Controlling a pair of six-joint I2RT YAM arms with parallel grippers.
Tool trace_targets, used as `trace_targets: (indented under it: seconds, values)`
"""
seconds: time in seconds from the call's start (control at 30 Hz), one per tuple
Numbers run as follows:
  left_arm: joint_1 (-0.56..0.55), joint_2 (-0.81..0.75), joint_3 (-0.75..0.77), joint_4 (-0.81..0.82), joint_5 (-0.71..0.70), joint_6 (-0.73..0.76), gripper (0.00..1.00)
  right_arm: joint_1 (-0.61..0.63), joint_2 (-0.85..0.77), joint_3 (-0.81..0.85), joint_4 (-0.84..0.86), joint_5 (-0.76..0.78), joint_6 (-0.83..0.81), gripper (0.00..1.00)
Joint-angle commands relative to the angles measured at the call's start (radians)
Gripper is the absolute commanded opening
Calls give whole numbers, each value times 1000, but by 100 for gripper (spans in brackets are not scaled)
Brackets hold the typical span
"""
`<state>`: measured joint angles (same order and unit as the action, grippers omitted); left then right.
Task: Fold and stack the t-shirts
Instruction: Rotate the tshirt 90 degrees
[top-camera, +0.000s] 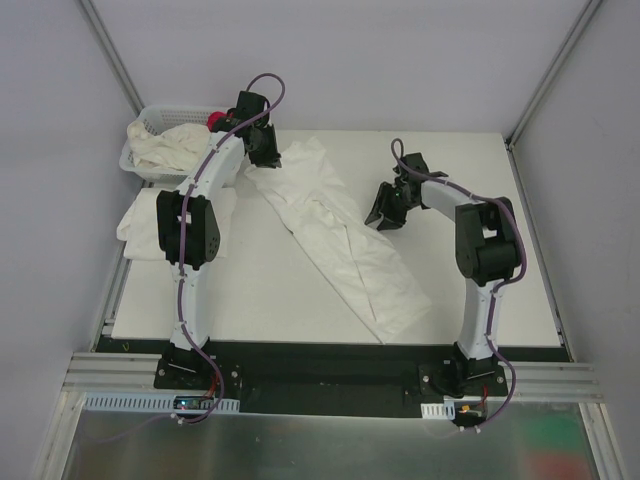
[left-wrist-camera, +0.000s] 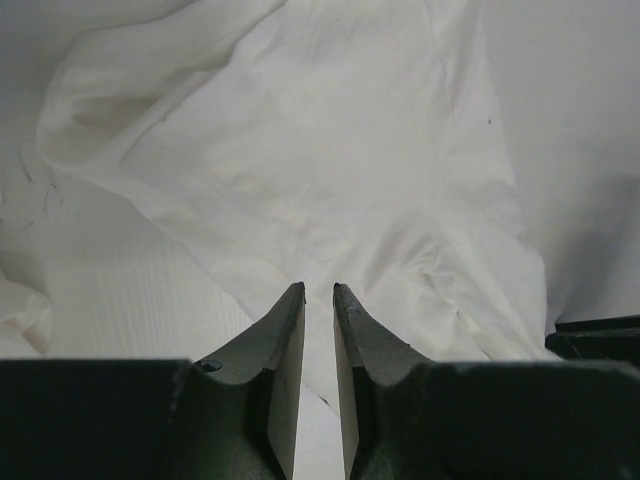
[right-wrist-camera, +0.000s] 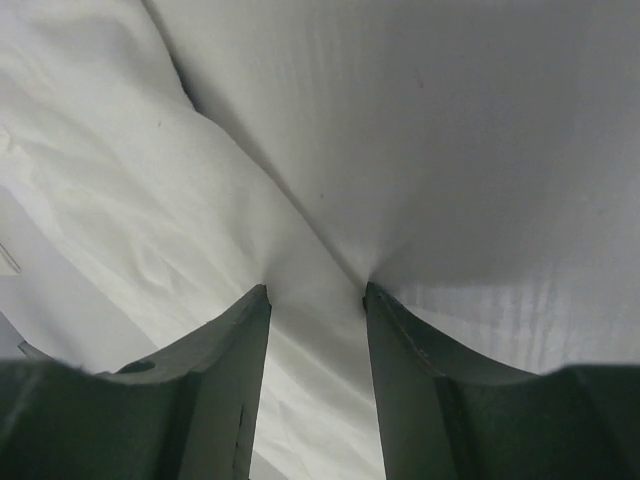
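One white t-shirt (top-camera: 345, 235) lies in a long diagonal strip across the middle of the table. My left gripper (top-camera: 268, 150) hovers at its far left end. In the left wrist view its jaws (left-wrist-camera: 318, 290) stand a narrow gap apart, and through the gap I see the t-shirt (left-wrist-camera: 330, 150) and its edge on the table, nothing pinched. My right gripper (top-camera: 383, 218) sits at the strip's right edge. It is open (right-wrist-camera: 315, 290), fingertips (right-wrist-camera: 258, 296) pressing down on the t-shirt (right-wrist-camera: 120, 170), with cloth lying loose between them. Folded t-shirts (top-camera: 140, 225) are stacked at the left.
A white lattice basket (top-camera: 152, 118) at the far left corner holds crumpled white shirts (top-camera: 180, 145) and a small red cloth (top-camera: 214, 122). Bare white table (top-camera: 480, 200) lies to the right of the strip. Grey walls close in the sides and back.
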<state>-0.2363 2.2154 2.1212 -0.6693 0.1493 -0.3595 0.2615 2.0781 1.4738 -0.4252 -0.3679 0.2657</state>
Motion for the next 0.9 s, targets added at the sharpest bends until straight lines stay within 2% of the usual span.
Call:
trace_targets:
  seconds: [0.0,0.17,0.27,0.3,0.37,0.63,0.87]
  values:
    - [-6,-40,19,10,1,-6,17,44,-59,-18,45,-37,35,46]
    - [-6,-34,17,10,3,-6,17,74,-44,-9,59,-48,50,43]
    - [-6,-33,16,10,3,-6,17,79,-36,-15,75,-60,59,26]
    - [-6,-33,16,8,1,-7,17,78,-36,-17,78,-59,61,14]
    - [-6,-34,14,8,-1,-3,17,78,-41,-26,86,-46,58,2]
    - [-8,-46,2,10,-11,4,17,32,-52,-59,117,-14,79,1]
    - [-15,-59,0,10,-31,14,17,-62,-133,-185,149,52,86,1]
